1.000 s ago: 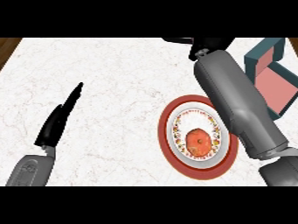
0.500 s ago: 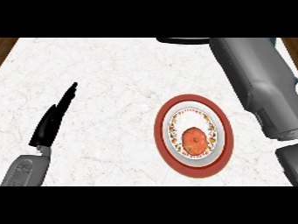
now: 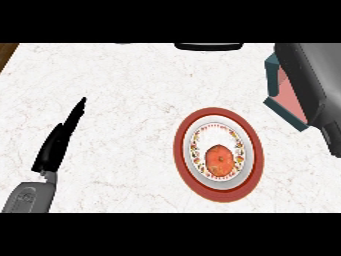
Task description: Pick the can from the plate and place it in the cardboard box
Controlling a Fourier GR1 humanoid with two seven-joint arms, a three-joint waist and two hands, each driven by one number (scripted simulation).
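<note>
A: Status on the can (image 3: 219,161)?

B: An orange-red round top is seen at the centre of the plate (image 3: 184,150), read as the can viewed from above. It sits on the plate, so by the look of it the pick is not done

A: Hands?

B: Left hand (image 3: 58,141) is shown at the left of the counter (image 3: 129,90), fingers straight and pressed together, pointing up-view, nothing held, well apart from the plate. Right hand is not seen; only the grey forearm (image 3: 322,95) is visible at the right edge, laid over part of the cardboard box (image 3: 282,95), so its finger state cannot be told

A: Box contents?

B: Only a teal rim and pink inside are exposed beside the plate; no can is seen there

A: Remaining?

B: Judged as everything: grasp, lift, carry to the box, release
</note>
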